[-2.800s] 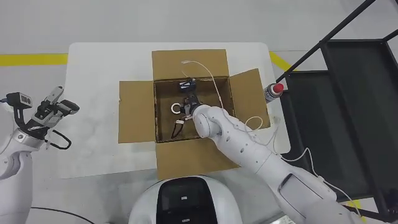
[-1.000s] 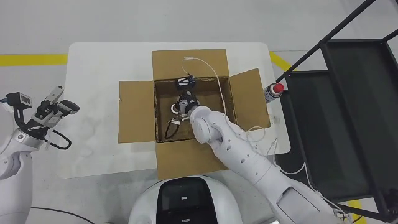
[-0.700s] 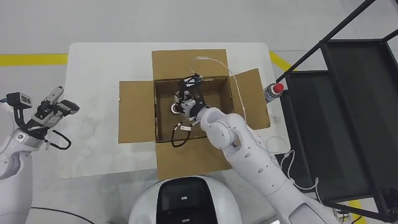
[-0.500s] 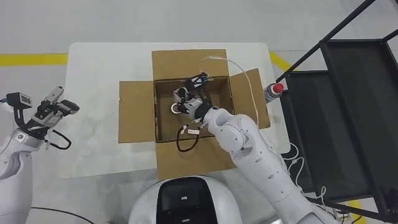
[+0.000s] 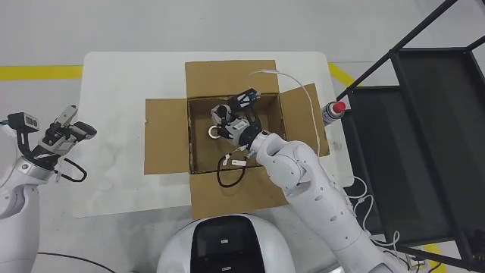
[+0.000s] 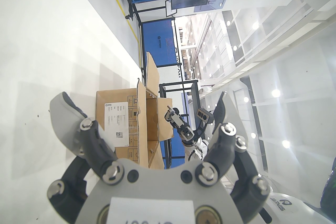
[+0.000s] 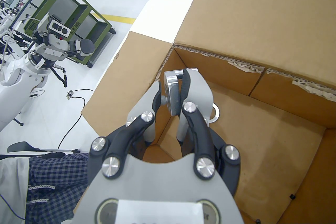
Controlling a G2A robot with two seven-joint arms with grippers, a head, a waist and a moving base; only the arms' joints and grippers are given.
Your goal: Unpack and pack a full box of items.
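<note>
An open cardboard box (image 5: 167,146) stands mid-table with its flaps spread. My right gripper (image 5: 226,117) hangs over the box's inside, shut on a small silver metal block (image 7: 171,97) with a round stud on its side. The block sits upright between the two fingers (image 7: 195,89). A white ring (image 7: 214,114) lies on the box floor (image 7: 262,135) below; in the top view the ring (image 5: 214,131) is near the left wall. My left gripper (image 6: 144,114) is open and holds nothing, off the table's left side (image 5: 76,130), facing the box (image 6: 115,114).
A red-capped can (image 5: 334,111) stands at the table's right edge beside the box's right flap. A black metal rack (image 5: 432,144) is further right. A black cable loop (image 5: 226,175) and a white cable (image 5: 307,102) trail from the right arm.
My right gripper has risen from the box floor with the metal block and swung slightly right; its cables swung along. The left arm has not moved.
</note>
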